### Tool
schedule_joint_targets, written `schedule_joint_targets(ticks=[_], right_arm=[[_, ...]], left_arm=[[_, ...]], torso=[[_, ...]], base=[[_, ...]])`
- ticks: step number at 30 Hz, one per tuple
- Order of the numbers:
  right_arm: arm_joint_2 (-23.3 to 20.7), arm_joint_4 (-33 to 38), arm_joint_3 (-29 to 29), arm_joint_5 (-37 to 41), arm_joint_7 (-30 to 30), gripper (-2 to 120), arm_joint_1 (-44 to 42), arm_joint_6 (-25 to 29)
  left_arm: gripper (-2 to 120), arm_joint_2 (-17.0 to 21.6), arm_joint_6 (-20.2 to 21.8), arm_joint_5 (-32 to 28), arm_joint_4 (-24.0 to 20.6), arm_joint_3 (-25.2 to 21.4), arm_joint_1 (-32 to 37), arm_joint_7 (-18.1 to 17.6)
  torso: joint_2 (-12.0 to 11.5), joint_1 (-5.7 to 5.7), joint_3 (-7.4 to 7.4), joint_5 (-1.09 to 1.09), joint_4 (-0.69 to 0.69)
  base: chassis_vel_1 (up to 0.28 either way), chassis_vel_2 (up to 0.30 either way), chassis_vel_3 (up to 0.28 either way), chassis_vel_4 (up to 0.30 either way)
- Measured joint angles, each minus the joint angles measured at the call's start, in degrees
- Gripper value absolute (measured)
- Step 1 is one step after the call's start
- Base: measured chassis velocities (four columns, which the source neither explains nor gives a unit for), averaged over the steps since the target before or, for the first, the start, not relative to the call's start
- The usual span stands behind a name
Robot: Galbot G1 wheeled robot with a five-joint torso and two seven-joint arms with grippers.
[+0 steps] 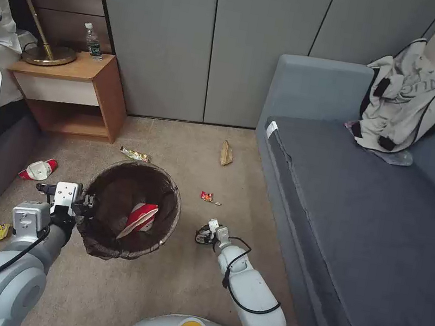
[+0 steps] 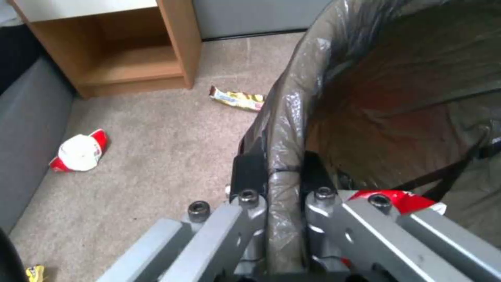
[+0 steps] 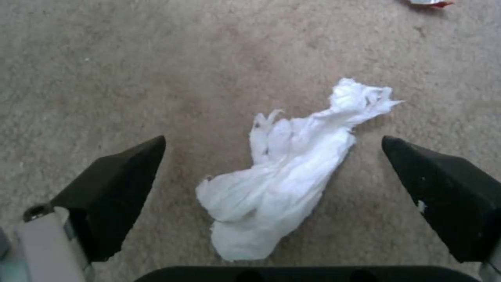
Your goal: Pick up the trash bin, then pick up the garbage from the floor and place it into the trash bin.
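Left claw (image 2: 276, 172): clamped on the rim of the trash bin (image 1: 169, 188), one finger inside the brown bag liner, one outside, holding the bin near the robot.
Inside the bin: one red-and-white carton (image 1: 140, 218) lies in it.
Right claw (image 3: 271, 164): spread wide, low over the carpet, straddling a crumpled white tissue (image 3: 289, 172) without touching it.
Step in hand: apparently lining up a grasp on the tissue.
Next move: likely lower, close squarely, then lift to the bin.
Farther floor litter: red-and-white cup (image 1: 38, 169), yellow wrapper (image 1: 135, 155), red wrapper (image 1: 207, 197), tan paper bag (image 1: 226, 153).
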Motion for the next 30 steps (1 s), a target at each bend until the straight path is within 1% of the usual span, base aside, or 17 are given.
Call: schedule_joint_targets(ticks=[2,5,6,8,24,25,28,30], right_arm=[[0.21,-0.4,0.05,-0.06,-0.02,90,0.13,0.01],[0.29,-0.68,0.13,-0.06,-0.06,88,0.16,0.02],[0.31,-0.92,0.22,-0.06,-0.07,84,0.17,0.01],[0.33,-1.17,0.33,-0.05,-0.1,82,0.17,0.04],[0.81,-2.54,0.83,0.75,0.01,78,0.25,0.47],[0.85,-2.71,0.87,0.72,0.03,75,0.25,0.73],[0.87,-2.7,0.88,0.72,0.1,72,0.2,0.76],[1.0,-2.67,0.88,0.76,0.22,63,0.13,0.8]], left_arm=[[2,0.06,0.0,-0.07,0.0,0.01,-0.16,0.0],[2,0.06,0.0,-0.09,0.0,0.05,-0.22,0.0],[2,0.08,0.0,-0.1,0.0,0.07,-0.26,0.01],[2,0.13,0.0,-0.14,0.0,0.07,-0.26,0.0],[2,0.38,0.0,-0.35,0.0,0.18,-0.51,0.0],[2,0.27,0.0,-0.35,0.0,0.22,-0.48,0.0],[2,0.21,0.0,-0.35,0.0,0.28,-0.51,0.01],[2,0.22,0.0,-0.35,0.0,0.32,-0.59,0.0]], torso=[[0.0,0.0,0.0,0.0,0.0],[0.0,0.0,0.0,0.0,0.0],[0.0,0.0,0.0,0.0,0.0],[0.0,0.0,0.0,0.0,0.0],[0.0,0.0,0.0,0.0,-0.01],[0.0,0.0,0.0,0.0,-0.01],[0.0,0.0,0.0,0.0,-0.01],[0.0,0.0,0.0,0.01,0.0]], base=[[0.0,0.0,0.0,0.0],[0.0,0.0,0.0,0.0],[0.0,0.0,0.0,0.0],[0.0,0.0,0.0,0.0],[0.0,0.0,0.0,0.0],[0.0,0.0,0.0,0.0],[0.0,0.0,0.0,0.0],[0.0,0.0,0.0,0.0]])
